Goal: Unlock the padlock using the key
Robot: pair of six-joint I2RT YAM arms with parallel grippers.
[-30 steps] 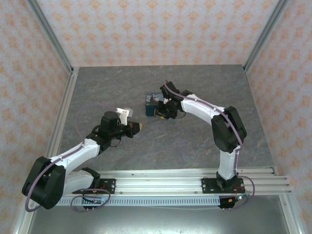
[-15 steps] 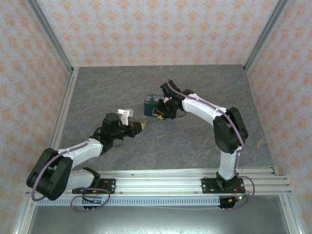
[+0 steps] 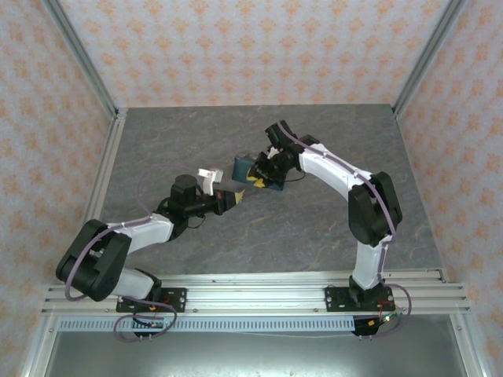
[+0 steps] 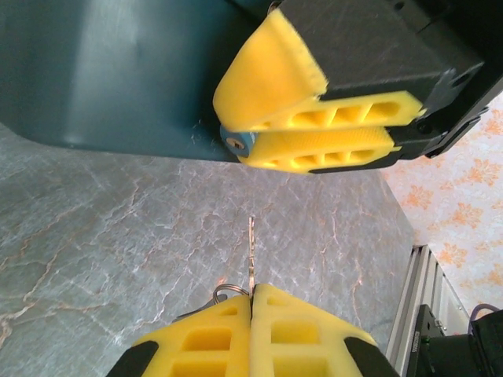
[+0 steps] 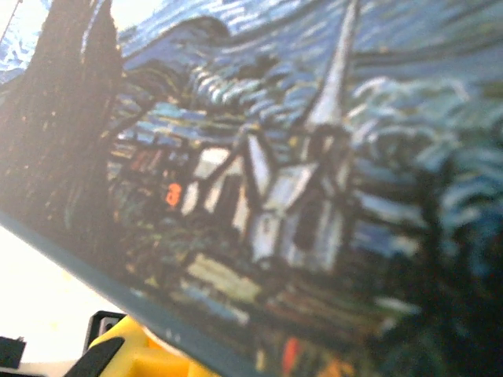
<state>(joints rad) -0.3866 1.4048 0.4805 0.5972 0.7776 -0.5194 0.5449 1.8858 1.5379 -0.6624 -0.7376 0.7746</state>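
Note:
My left gripper (image 4: pixel 253 292) is shut on the key (image 4: pixel 251 250), whose thin blade sticks straight out ahead; its ring (image 4: pixel 224 290) shows beside the fingers. A short way in front, the right gripper (image 4: pixel 236 129) is shut on the tiny teal padlock (image 4: pixel 236 143), its keyhole end facing the key. The key tip stops short of the keyhole, slightly to its right. In the top view the left gripper (image 3: pixel 233 198) and right gripper (image 3: pixel 263 177) meet mid-table, next to the tin.
The dark-blue painted tin (image 3: pixel 245 166) sits right behind the padlock, and its side wall (image 4: pixel 118 71) looms at the upper left. Its starry-night lid (image 5: pixel 299 181) lies close under the right wrist camera. Grey marble table (image 3: pixel 314 228) surrounds everything; a metal rail (image 4: pixel 424 298) runs along the edge.
The left arm has reached forward and right, bringing the key up to the tin. The right gripper has risen slightly, still at the tin.

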